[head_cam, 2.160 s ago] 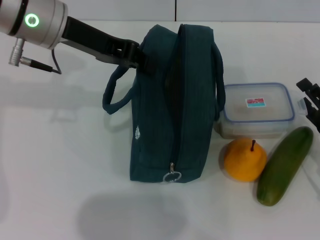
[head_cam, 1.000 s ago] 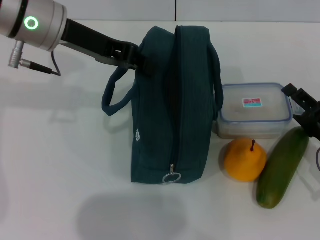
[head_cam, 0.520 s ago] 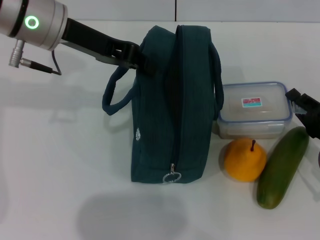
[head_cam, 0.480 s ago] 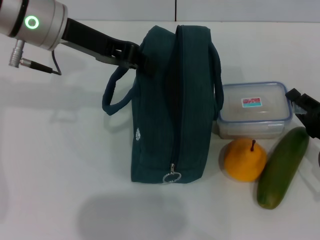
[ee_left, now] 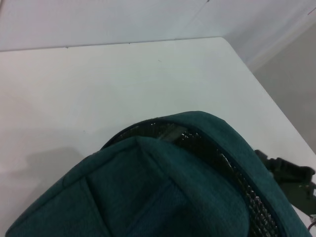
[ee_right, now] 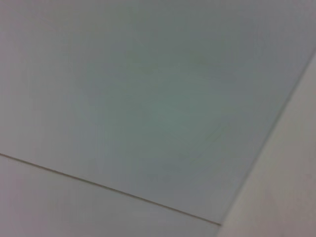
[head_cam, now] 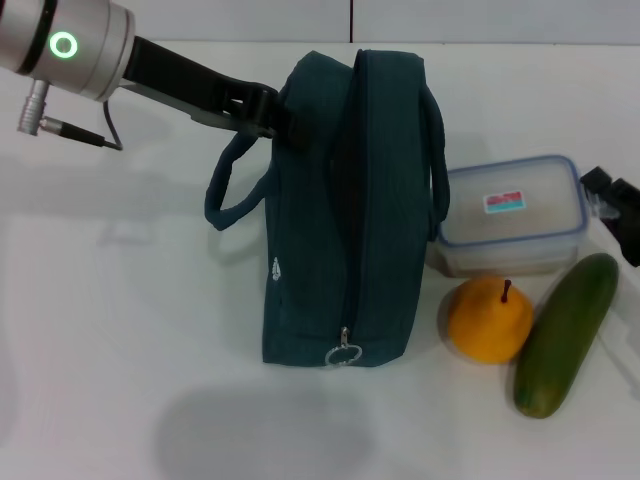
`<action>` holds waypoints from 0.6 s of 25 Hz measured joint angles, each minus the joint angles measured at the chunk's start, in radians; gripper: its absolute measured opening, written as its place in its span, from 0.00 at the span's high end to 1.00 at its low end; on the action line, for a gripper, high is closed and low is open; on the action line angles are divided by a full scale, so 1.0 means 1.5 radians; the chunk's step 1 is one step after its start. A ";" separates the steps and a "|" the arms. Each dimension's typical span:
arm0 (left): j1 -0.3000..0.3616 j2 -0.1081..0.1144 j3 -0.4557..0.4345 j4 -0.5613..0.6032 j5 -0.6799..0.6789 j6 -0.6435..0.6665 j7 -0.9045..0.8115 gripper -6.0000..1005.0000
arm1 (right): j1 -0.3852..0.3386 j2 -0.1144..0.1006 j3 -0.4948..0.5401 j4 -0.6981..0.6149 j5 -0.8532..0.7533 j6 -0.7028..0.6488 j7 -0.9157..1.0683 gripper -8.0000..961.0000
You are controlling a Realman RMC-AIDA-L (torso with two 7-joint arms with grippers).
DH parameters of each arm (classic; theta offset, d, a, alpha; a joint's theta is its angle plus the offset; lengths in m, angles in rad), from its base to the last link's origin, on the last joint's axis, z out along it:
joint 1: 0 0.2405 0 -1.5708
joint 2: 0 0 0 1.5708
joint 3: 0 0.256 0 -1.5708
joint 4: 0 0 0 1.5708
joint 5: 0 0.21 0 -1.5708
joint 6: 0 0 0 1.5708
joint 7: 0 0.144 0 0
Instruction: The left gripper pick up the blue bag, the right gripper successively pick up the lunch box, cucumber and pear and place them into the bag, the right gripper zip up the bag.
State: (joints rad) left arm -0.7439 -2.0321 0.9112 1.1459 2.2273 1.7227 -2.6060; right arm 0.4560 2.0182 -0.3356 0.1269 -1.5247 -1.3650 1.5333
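The blue bag (head_cam: 345, 210) stands upright mid-table, its zipper ring pull (head_cam: 343, 352) at the near end. My left gripper (head_cam: 270, 112) is shut on the bag's far left top edge, next to a loop handle. The left wrist view shows the bag (ee_left: 163, 197) with its mouth slightly open. The lunch box (head_cam: 510, 215) lies right of the bag, its right end tilted up. My right gripper (head_cam: 612, 208) is at that right end, closing on it. The pear (head_cam: 490, 320) and the cucumber (head_cam: 565, 332) lie in front of the box.
The white table (head_cam: 120, 330) stretches left of and in front of the bag. The right gripper also shows far off in the left wrist view (ee_left: 291, 177). The right wrist view shows only a plain pale surface with a seam.
My right gripper came in from the right edge to the lunch box's right end. The box's right end has since lifted slightly. The bag and left gripper have stayed put.
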 joint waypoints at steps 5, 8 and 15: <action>-0.001 0.001 0.000 0.000 0.000 0.000 0.002 0.94 | -0.008 -0.001 0.006 -0.014 0.005 -0.038 0.005 0.81; -0.002 0.001 0.000 0.000 0.000 0.000 0.002 0.94 | -0.009 -0.001 0.005 -0.022 0.005 -0.039 0.016 0.85; -0.003 0.001 0.000 0.000 0.000 -0.002 0.002 0.94 | -0.009 -0.001 0.003 -0.025 0.005 -0.032 0.018 0.95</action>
State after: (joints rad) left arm -0.7488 -2.0309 0.9107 1.1459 2.2273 1.7201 -2.6031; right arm 0.4424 2.0171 -0.3313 0.0895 -1.5170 -1.4127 1.5602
